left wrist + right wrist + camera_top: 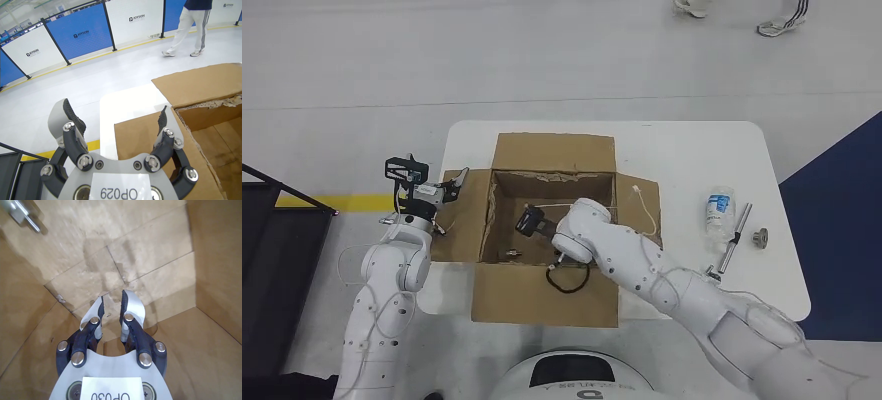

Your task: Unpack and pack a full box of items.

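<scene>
An open brown cardboard box (552, 150) (198, 83) is set at the middle of a white rectangular table (692, 150), w/ all four flaps folded outward.

The R gripper (530, 222) (113, 294) is placed inside the box, toward its near side as seen from the top view. Its fingers are parted only slightly, approx. a narrow gap, and nothing is held btwn them. The tips are pointed at the box floor; whether the floor is touched cannot be told. A small shiny metal cylindrical part (24, 218), blurred, is seen on the box floor, well apart from the R gripper tips.

The L gripper (429, 175) (115, 106) is held outside the box, above the left flap and the table's left edge. Its jaws are spread wide and nothing is gripped.

On the table to the right of the box, three items are laid near each other:
- a clear plastic bottle w/ blue label (719, 210)
- a thin grey metal rod (734, 242), just beside the bottle
- a small round grey metal piece (760, 237), just beside the rod

A thin white cord (642, 208) is draped over the right flap. A black looped cable (564, 282) is seen over the near flap, beside the R arm.
</scene>
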